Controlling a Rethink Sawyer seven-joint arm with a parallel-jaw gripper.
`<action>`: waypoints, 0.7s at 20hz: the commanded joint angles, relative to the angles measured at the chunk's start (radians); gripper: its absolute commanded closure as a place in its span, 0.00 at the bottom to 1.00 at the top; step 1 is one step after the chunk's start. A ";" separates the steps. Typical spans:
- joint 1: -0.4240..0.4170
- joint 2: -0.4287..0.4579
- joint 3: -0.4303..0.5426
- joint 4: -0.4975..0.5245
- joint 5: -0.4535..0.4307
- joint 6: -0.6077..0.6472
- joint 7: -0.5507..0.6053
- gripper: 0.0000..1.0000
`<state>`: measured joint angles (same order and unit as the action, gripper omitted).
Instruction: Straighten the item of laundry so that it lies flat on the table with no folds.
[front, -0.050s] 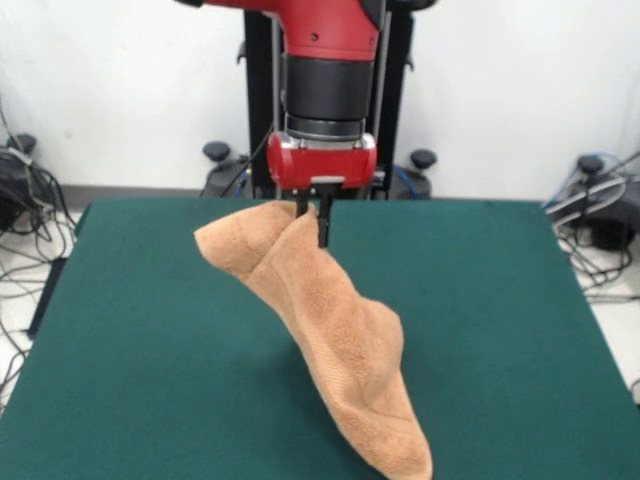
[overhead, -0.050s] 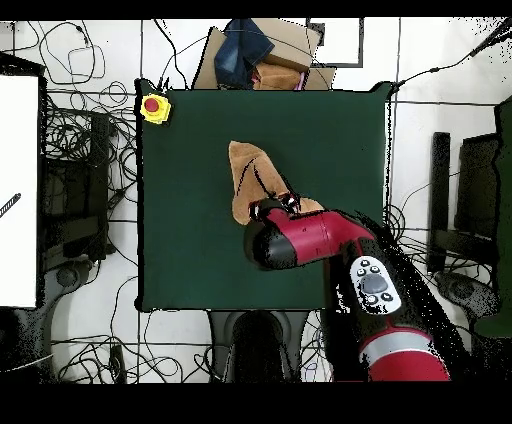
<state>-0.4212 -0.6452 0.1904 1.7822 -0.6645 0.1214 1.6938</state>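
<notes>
The item of laundry (front, -0.050s: 330, 330) is a tan-orange terry towel, lifted at one end and hanging in a long draped fold down to the table (front, -0.050s: 140, 340) near its front edge. My gripper (front, -0.050s: 312, 226) is shut on the towel's raised upper edge, high above the dark green top. From above, the towel (overhead, -0.050s: 247, 172) shows as a broad wedge running away from the red arm head, which hides the gripper (overhead, -0.050s: 275, 207) and the pinched end.
A yellow box with a red button (overhead, -0.050s: 154, 108) sits at one table corner. Cardboard and dark cloth (overhead, -0.050s: 258, 52) lie beyond the far edge. Cables crowd the floor around the table.
</notes>
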 joint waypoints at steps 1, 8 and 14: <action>0.027 0.009 -0.046 -0.002 -0.078 -0.005 0.044 1.00; 0.085 0.061 -0.112 -0.066 -0.093 -0.067 0.088 1.00; 0.160 0.103 -0.223 -0.115 -0.090 -0.138 0.123 1.00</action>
<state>-0.3244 -0.5944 0.0565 1.7394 -0.7001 0.0666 1.6938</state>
